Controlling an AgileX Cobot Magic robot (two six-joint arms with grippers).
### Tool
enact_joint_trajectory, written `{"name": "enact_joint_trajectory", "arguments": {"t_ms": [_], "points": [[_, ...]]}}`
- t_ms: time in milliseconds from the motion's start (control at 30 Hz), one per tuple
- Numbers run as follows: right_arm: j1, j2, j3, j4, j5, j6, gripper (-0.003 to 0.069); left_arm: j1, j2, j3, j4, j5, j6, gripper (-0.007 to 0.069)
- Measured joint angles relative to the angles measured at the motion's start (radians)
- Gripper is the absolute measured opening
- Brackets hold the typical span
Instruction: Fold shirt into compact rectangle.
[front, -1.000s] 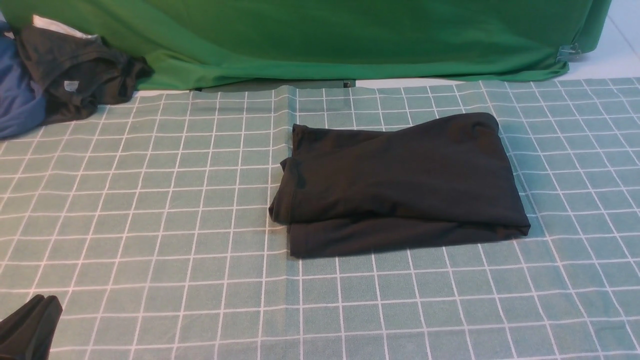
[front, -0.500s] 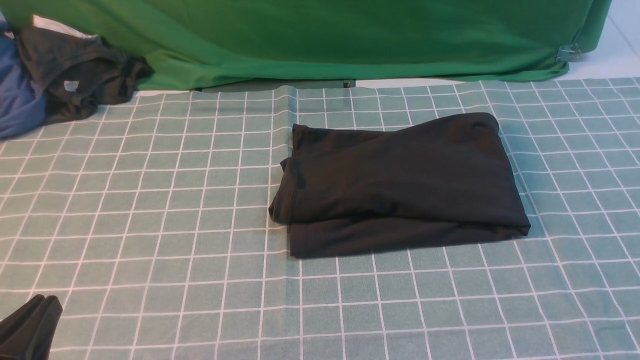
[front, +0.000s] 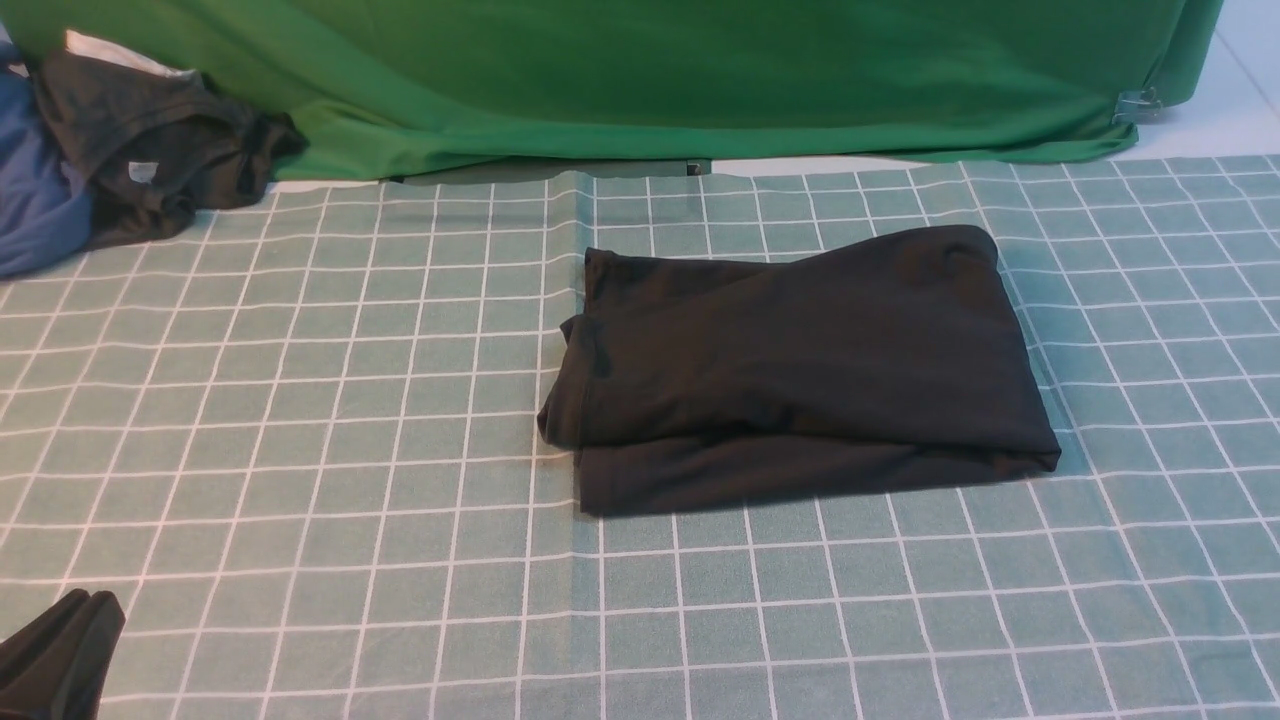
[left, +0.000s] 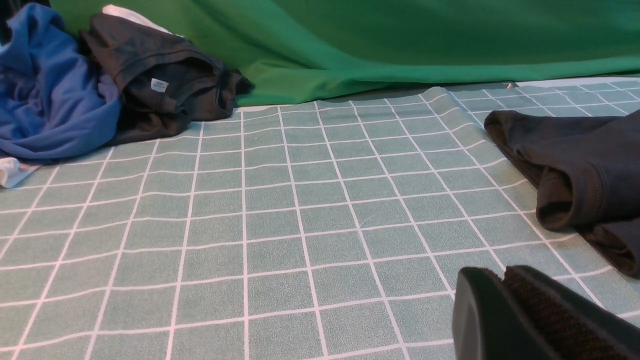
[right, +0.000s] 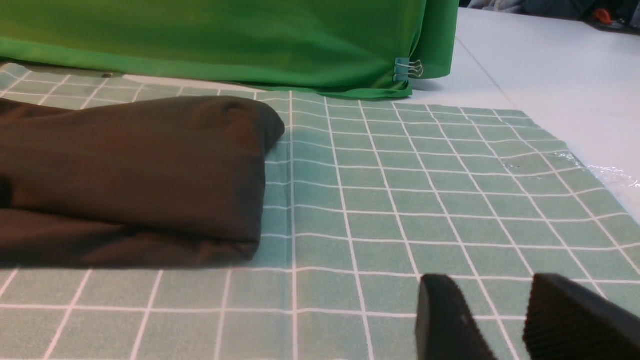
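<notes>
The black shirt (front: 800, 370) lies folded in a rough rectangle on the checked cloth, right of centre, and no print or label shows. Its near corner shows in the left wrist view (left: 575, 175) and its thick folded end in the right wrist view (right: 135, 175). My left gripper (front: 85, 600) sits low at the front left corner, shut, with nothing between its pads (left: 502, 272), well away from the shirt. My right gripper (right: 487, 282) is out of the front view. It hangs open and empty over the cloth to the right of the shirt.
A dark grey garment with a pale tag (front: 150, 150) and a blue cloth (front: 40, 200) are heaped at the back left. A big green cloth (front: 650, 70) runs along the back, clipped at its right end (front: 1138, 103). The checked cloth's edge (right: 600, 170) lies right.
</notes>
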Motion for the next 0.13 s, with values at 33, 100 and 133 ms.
{"name": "enact_joint_trajectory", "arguments": {"t_ms": [33, 100, 133], "points": [[0.000, 0.000, 0.000, 0.000, 0.000, 0.000, 0.0239, 0.000, 0.000, 0.000, 0.000, 0.000, 0.000, 0.0015], [0.000, 0.000, 0.000, 0.000, 0.000, 0.000, 0.0239, 0.000, 0.000, 0.000, 0.000, 0.000, 0.000, 0.0015], [0.000, 0.000, 0.000, 0.000, 0.000, 0.000, 0.0239, 0.000, 0.000, 0.000, 0.000, 0.000, 0.000, 0.0015]]}}
